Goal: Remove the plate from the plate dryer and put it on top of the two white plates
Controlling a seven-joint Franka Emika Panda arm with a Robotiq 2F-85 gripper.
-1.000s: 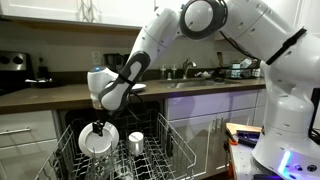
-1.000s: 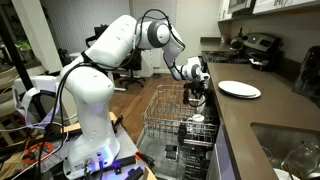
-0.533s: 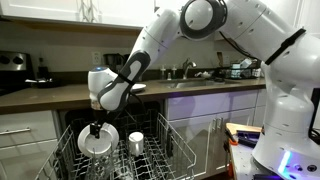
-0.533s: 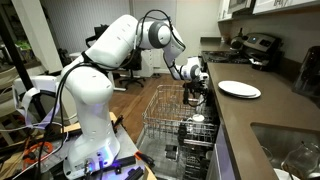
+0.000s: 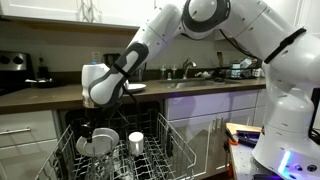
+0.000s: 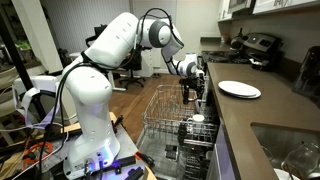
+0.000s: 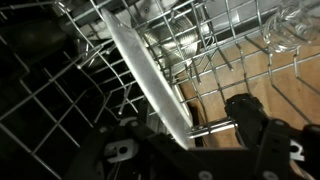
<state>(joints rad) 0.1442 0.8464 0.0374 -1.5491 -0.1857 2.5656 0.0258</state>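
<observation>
The white plate point(image 5: 100, 144) stands on edge among the tines of the wire plate dryer point(image 5: 160, 150), which is pulled out below the counter. My gripper point(image 5: 86, 133) is down at the plate's upper rim. In the wrist view the plate point(image 7: 140, 70) runs as a white band between my fingers; the gripper point(image 7: 185, 125) is open, with a gap between the plate and the right finger point(image 7: 250, 112). The stack of two white plates point(image 6: 239, 89) lies flat on the counter beyond the dryer point(image 6: 170, 115). My gripper point(image 6: 193, 92) hides only part of the plate in this exterior view.
A small white cup point(image 5: 136, 142) stands in the dryer beside the plate. The dark countertop point(image 6: 240, 120) runs alongside, with a sink point(image 6: 285, 150) further along. A stove with a pan point(image 5: 38, 80) sits at the counter's end. The robot base point(image 6: 90, 140) stands by the dryer.
My wrist has swung sideways and the gripper has risen slightly, so its fingers now sit on either side of the plate's rim. The plate has tilted; the cup has not moved.
</observation>
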